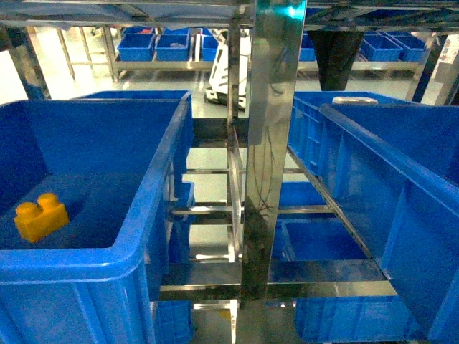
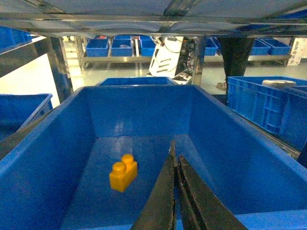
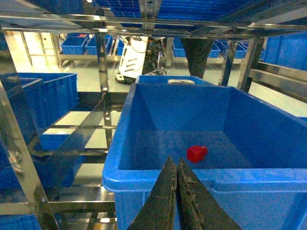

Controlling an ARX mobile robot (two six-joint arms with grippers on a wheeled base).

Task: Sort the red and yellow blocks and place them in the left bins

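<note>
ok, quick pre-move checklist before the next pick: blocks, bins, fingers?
1. Yellow block in left bin: ok, lying on the floor.
2. Red block in a left bin: not ok, it lies in the right bin.
3. Left gripper empty: ok, fingers together, nothing between.
4. Right gripper empty: ok, fingers together, short of the near rim.
5. Red block's studs up for grasping: cannot tell, too small.
</note>
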